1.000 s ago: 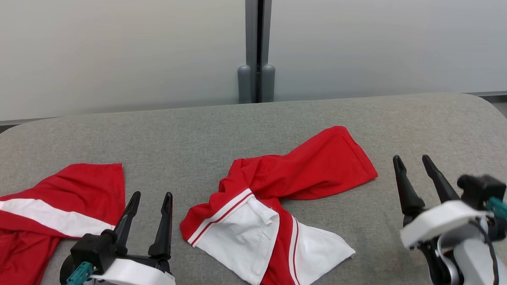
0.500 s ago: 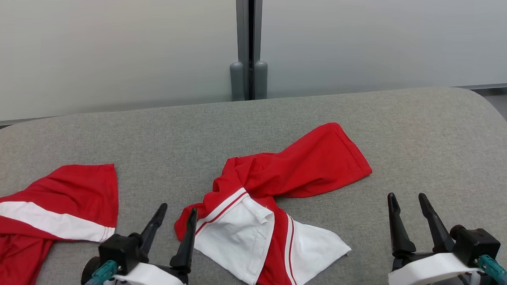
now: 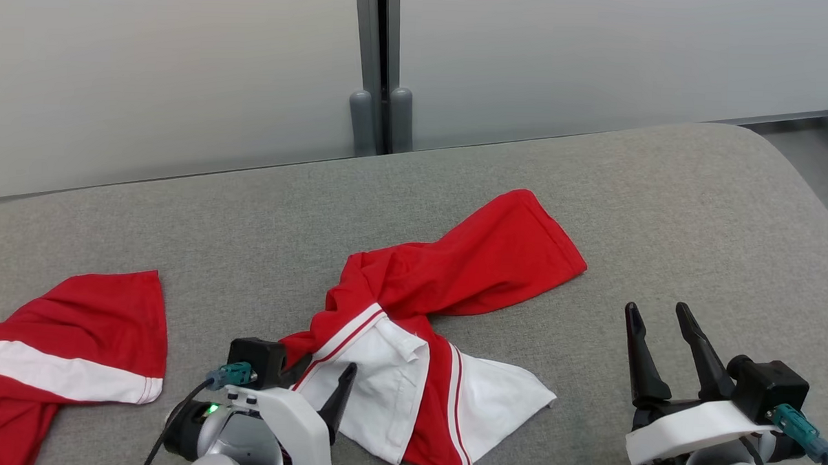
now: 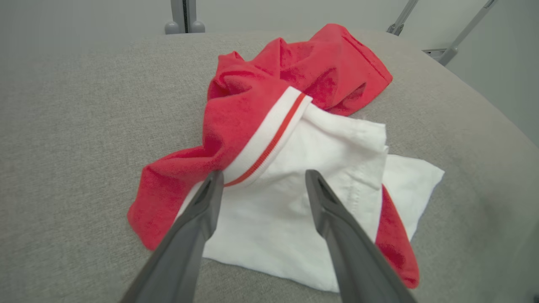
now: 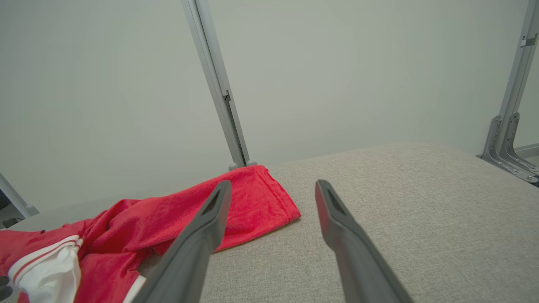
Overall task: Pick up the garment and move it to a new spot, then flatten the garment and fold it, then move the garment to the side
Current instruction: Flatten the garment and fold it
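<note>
Fingers (image 3: 699, 352) of the right gripper (image 3: 657, 313), dark and tapered, stand spread wide over the grey woven tabletop (image 3: 249, 220), well right of the crumpled red-and-white garment (image 3: 453, 282). The left gripper (image 3: 319, 384) sits at its white panel. Left wrist view: splayed fingers straddle smooth white cloth, one tip at the striped hem. Right wrist view: the garment's rounded red end lies just beyond one parted fingertip.

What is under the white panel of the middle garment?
Under the white panel of the garment, a red striped layer and another white layer stick out at its right edge. What lies beneath its middle is covered.
</note>
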Available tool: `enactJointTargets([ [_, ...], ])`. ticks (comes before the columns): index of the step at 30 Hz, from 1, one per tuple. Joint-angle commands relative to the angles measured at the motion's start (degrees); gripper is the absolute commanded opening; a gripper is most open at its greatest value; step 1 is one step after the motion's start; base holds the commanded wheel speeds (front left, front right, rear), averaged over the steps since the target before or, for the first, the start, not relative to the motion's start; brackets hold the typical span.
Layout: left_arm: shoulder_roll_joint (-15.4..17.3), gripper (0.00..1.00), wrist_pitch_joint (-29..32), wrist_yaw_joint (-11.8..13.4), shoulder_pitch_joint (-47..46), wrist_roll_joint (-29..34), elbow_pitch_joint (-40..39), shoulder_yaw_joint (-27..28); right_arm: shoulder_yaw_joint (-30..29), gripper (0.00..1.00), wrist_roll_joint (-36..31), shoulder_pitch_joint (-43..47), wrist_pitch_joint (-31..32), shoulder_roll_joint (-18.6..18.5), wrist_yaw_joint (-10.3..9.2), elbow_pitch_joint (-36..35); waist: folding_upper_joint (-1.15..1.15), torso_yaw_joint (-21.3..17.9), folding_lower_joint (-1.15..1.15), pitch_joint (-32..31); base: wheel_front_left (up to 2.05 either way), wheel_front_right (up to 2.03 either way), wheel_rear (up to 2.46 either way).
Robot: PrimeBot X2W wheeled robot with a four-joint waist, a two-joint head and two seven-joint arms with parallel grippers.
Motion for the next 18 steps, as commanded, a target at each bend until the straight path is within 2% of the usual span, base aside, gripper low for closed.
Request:
enactJointTargets([
  [1,1.0,1.00,0.3,0.8,-1.4,0.4,0.9,0.5,0.1,1.00,-0.2,-0.8,-0.3,-0.1,0.07,0.2,0.00,-0.8,0.00,0.5,0.00,0.00,0.00],
  [4,1.2,1.00,-0.1,2.1,-3.3,0.8,3.0,1.3,0.1,1.00,-0.1,-1.1,-0.3,0.0,0.07,0.3,0.00,-1.7,0.00,1.2,0.00,0.00,0.00],
  [5,1.4,0.96,-0.2,2.4,-3.6,1.2,3.7,1.4,0.1,1.00,-0.1,-1.1,-0.3,0.1,0.07,0.3,0.00,-1.9,0.00,1.4,0.00,0.00,0.00],
  [6,1.7,0.71,-0.5,2.5,-4.0,1.2,4.3,1.6,0.0,1.00,-0.1,-1.2,-0.3,0.1,0.08,0.3,0.00,-2.1,0.00,1.6,0.00,0.00,0.00],
  [7,2.0,0.39,-0.7,2.5,-4.5,1.4,4.9,1.6,-0.1,1.00,-0.1,-1.2,-0.3,0.1,0.08,0.3,0.00,-2.3,0.00,1.7,0.00,0.00,0.00],
  [8,2.3,0.15,-0.7,2.0,-4.9,1.7,5.3,1.2,-0.2,1.00,-0.2,-1.3,-0.3,0.2,0.07,0.3,0.00,-2.4,0.00,1.9,0.00,0.00,0.00],
  [9,2.3,0.00,-0.9,1.7,-5.2,1.5,5.6,1.0,-0.3,1.00,-0.3,-1.3,-0.3,0.2,0.07,0.3,0.00,-2.5,0.00,2.0,0.00,0.00,0.00],
  [15,3.5,0.00,-2.4,1.5,-6.5,1.4,4.1,1.7,-0.8,1.00,-0.5,-1.6,-0.3,0.4,0.07,0.0,0.00,-2.9,0.00,2.7,0.00,0.00,0.00],
  [18,5.1,0.00,-1.1,0.9,-7.7,0.6,1.7,2.5,-1.0,1.00,-0.5,-1.8,-0.3,0.4,0.07,-0.4,0.00,-3.2,0.00,3.5,0.00,0.00,0.00],
])
